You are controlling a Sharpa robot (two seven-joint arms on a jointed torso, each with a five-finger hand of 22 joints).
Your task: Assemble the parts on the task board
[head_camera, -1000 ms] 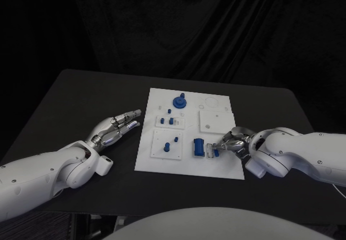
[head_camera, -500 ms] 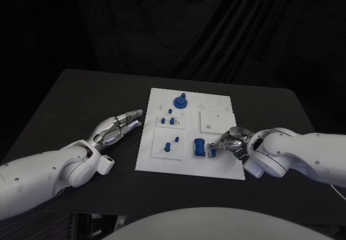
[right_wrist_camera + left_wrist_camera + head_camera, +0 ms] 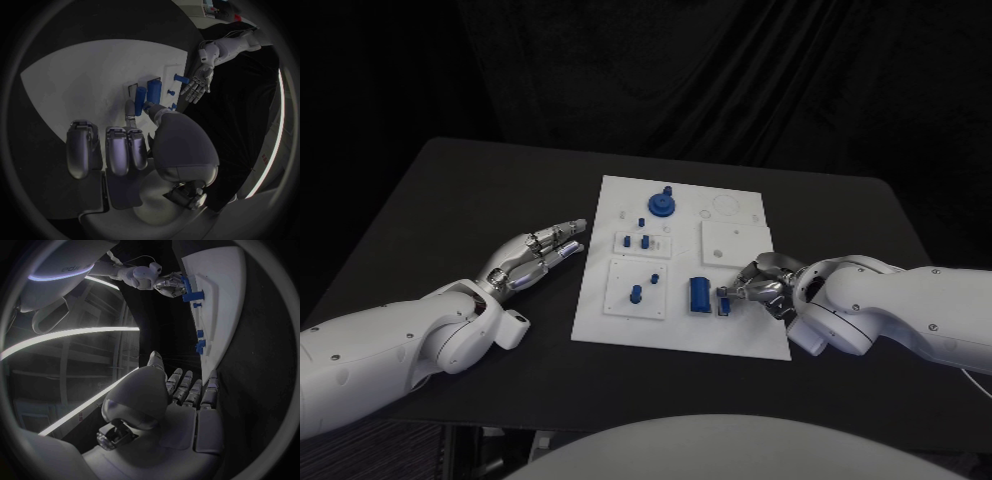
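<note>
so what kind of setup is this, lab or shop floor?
Looks like a lab test bench, probably a robot manipulation cell. A black table stands before a black curtain backdrop, holding one white task board with small blue parts. No factory fixtures in sight.

White task board (image 3: 733,335) w/ blue parts (image 3: 695,293); black table (image 3: 488,190); silver hands, left hand (image 3: 535,252) & right hand (image 3: 762,285).

You have bare counter (image 3: 488,190) on every side of the task board (image 3: 733,335). The left hand (image 3: 538,250) lies just off its left edge. The right hand (image 3: 759,285) blocks the lower right, beside the blue cylinder (image 3: 695,293); an upright peg (image 3: 661,204) stands near the far edge.
</note>
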